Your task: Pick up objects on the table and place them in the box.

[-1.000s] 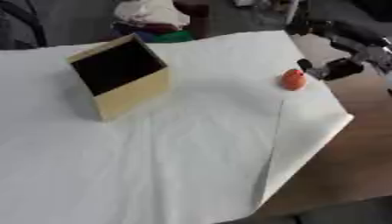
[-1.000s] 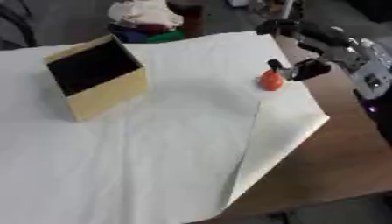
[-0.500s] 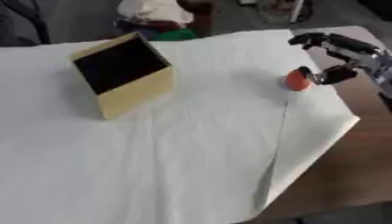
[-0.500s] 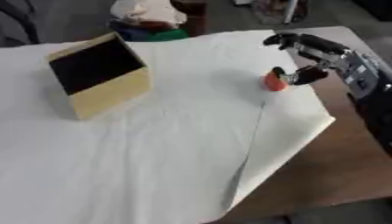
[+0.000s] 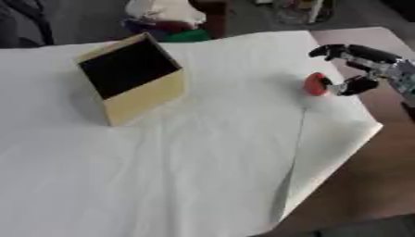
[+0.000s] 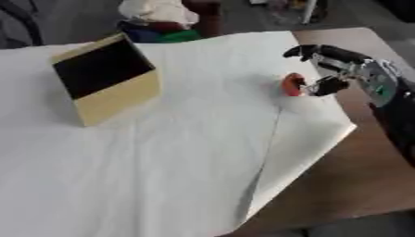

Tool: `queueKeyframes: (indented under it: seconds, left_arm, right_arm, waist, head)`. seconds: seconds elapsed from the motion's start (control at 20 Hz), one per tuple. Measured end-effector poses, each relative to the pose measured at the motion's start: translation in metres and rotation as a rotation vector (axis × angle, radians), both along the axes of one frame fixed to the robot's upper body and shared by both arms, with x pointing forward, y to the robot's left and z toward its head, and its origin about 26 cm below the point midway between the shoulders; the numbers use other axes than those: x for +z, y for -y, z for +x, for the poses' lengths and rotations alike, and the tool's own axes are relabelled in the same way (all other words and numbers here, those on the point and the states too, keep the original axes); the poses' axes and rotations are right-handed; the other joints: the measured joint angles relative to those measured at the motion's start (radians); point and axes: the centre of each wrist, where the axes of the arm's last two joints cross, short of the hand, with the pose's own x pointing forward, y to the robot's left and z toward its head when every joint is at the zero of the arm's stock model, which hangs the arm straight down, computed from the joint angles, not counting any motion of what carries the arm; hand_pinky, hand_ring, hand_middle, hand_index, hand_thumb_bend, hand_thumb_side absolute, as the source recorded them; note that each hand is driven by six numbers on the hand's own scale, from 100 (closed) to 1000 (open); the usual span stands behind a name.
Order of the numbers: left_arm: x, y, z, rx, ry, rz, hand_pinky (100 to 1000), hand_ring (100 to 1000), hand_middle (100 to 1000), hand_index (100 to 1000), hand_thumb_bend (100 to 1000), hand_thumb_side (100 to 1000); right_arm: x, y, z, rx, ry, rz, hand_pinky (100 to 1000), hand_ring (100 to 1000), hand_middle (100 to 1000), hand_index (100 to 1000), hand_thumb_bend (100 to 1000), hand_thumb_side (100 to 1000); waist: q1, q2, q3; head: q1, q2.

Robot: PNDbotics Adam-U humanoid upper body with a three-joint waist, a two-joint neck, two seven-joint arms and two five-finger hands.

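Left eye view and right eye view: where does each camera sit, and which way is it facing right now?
Left eye view: in the head, looking down at the white cloth-covered table; the right robot hand shows by the small red-orange object.
Right eye view: the head's other eye, same downward look; more of the right arm shows.
Shared: the yellow cardboard box with a black inside, object and hand.

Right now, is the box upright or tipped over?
Upright. The box stands on its base on the white cloth, its dark opening facing up; nothing shows inside it.
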Motion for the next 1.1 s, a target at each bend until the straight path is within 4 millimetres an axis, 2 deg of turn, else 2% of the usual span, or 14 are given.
queueKeyframes:
  seconds: [0.35,0.55,0.8,1.1]
  left_arm:
    - [0.000,0.000,0.000,-0.004,0.001,0.003,821,658,626,877,100,794]
    - [0.000,0.000,0.000,-0.004,0.001,0.003,821,658,625,877,100,795]
    - [0.000,0.000,0.000,-0.004,0.001,0.004,821,658,625,878,100,795]
    - [0.001,0.000,0.000,-0.005,0.002,0.004,820,657,625,878,100,795]
  right_arm:
    - [-0.005,0.004,-0.002,-0.020,-0.034,-0.053,862,1000,926,946,100,414]
    - [-0.008,0.006,-0.004,-0.031,-0.056,-0.076,861,1000,923,941,100,437]
    - [-0.011,0.009,-0.005,-0.046,-0.073,-0.089,859,1000,919,935,100,420]
    - [-0.013,0.010,-0.006,-0.062,-0.066,-0.089,855,1000,912,930,100,323]
  waist:
    - [-0.003,0.000,-0.001]
    - [-0.005,0.000,-0.001]
    - [-0.004,0.000,-0.001]
    - [-0.004,0.003,0.009]
  head:
    - [0.000,0.000]
    - [0.000,0.000]
    - [0.000,0.000]
    - [-0.002,0.000]
